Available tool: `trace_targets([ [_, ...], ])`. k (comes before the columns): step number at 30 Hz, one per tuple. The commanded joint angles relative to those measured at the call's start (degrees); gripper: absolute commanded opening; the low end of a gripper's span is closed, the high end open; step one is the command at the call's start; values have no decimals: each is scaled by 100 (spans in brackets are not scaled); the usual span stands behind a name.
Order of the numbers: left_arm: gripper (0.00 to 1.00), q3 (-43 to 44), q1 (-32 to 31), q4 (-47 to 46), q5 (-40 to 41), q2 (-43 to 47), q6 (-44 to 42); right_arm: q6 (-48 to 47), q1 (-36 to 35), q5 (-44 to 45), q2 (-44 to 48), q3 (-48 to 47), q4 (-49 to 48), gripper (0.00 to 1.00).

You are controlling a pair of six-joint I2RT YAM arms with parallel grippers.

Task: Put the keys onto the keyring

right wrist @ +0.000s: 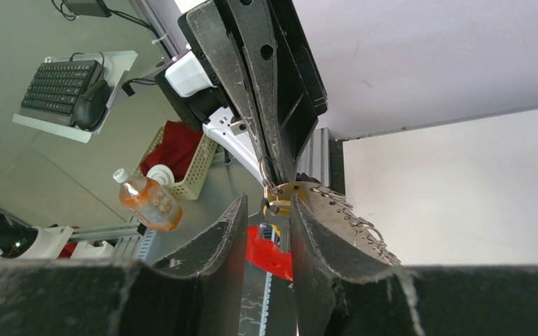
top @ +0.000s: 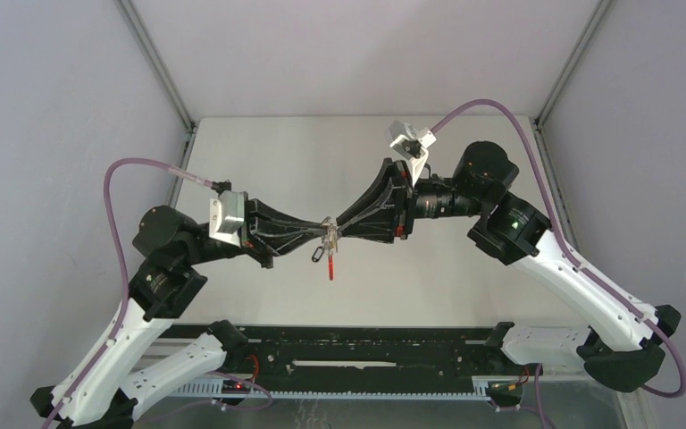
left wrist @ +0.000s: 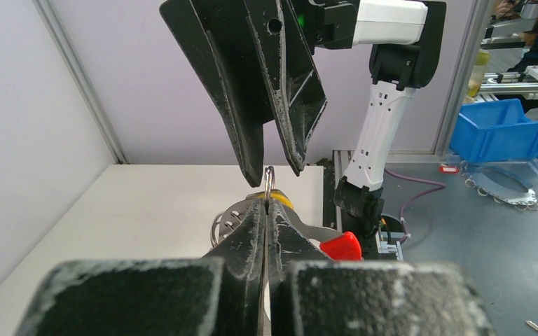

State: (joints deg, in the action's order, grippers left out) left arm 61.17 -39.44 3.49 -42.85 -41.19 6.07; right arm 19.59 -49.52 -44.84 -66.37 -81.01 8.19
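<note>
Silver wire probably slips and springs: the light keyring [top: 330,266] hangs above the worktop [top: 259,161], one ring [left wrist: 269,176] pinched in the shut left end effector [left wrist: 266,203]. The right end effector [right wrist: 267,201] gapes astride it; grip flat across the wire.

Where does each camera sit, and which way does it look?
Top external: above and behind the arms, looking down on the table; both arms show, their fingers meeting at the keyring.
Left wrist: on that wrist, looking along the shut left fingers at the right fingers.
Right wrist: on that wrist, looking along the parted right fingers at the left fingers.
Shared: both wrist views show the keyring's red band.
</note>
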Motion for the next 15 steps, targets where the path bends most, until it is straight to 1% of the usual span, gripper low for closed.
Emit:
trace_targets([
  [1, 0, 219, -18, -327, -92, 54, 61, 247, 21, -151, -49, -64, -398, 35],
  [4, 0, 222, -15, -323, -95, 55, 44, 328, 21, -236, -84, -66, -497, 29],
  [10, 0, 220, -9, -322, -83, 67, 16, 359, 58, -354, -95, -68, -414, 8],
  [13, 0, 205, -5, -327, 0, 86, 0, 431, 131, -442, -95, -66, -359, 2],
  [15, 0, 184, 10, -327, -1, 102, 0, 458, 165, -489, -83, -64, -314, 0],
])
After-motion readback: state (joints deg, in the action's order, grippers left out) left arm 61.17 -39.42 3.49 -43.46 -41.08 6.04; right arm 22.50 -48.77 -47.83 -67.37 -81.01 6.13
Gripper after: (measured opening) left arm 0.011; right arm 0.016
